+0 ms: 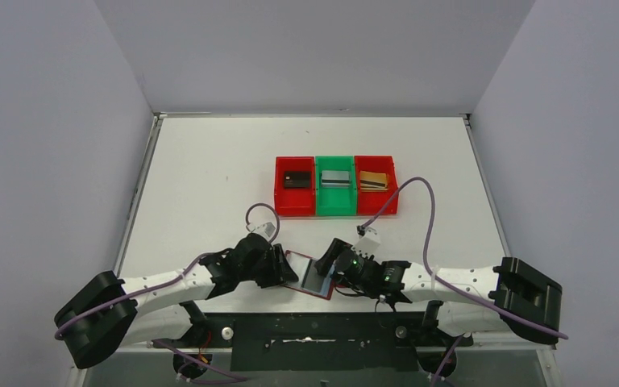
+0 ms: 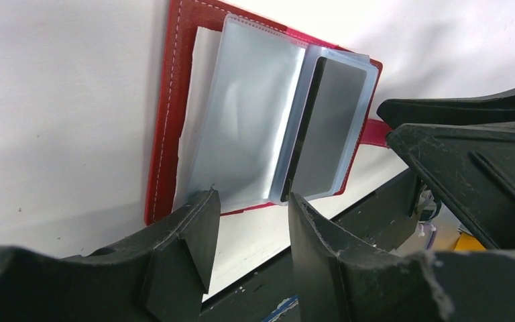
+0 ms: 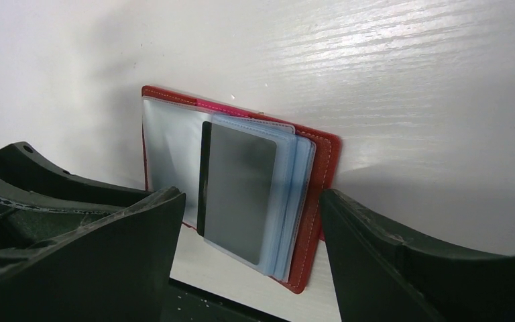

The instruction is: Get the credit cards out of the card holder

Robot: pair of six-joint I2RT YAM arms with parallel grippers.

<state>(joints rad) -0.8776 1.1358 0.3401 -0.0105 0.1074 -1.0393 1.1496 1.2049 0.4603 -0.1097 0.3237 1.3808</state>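
The dark red card holder (image 1: 313,279) lies open on the table near the front edge, between my two grippers. Its clear bluish sleeves (image 2: 241,121) are fanned out. One sleeve holds a grey card with a black edge (image 2: 328,127), which also shows in the right wrist view (image 3: 238,194). My left gripper (image 1: 284,270) is open and empty at the holder's left side (image 2: 249,201), one fingertip (image 2: 201,208) at the sleeves' lower edge. My right gripper (image 1: 335,260) is open wide and empty over the holder's right side (image 3: 251,196).
Three bins stand in a row mid-table: a red one (image 1: 282,197) with a black card (image 1: 294,178), a green one (image 1: 335,203) with a silver card (image 1: 336,178), and a red one (image 1: 377,201) with a gold card (image 1: 373,179). The table's front edge (image 2: 349,201) is just below the holder.
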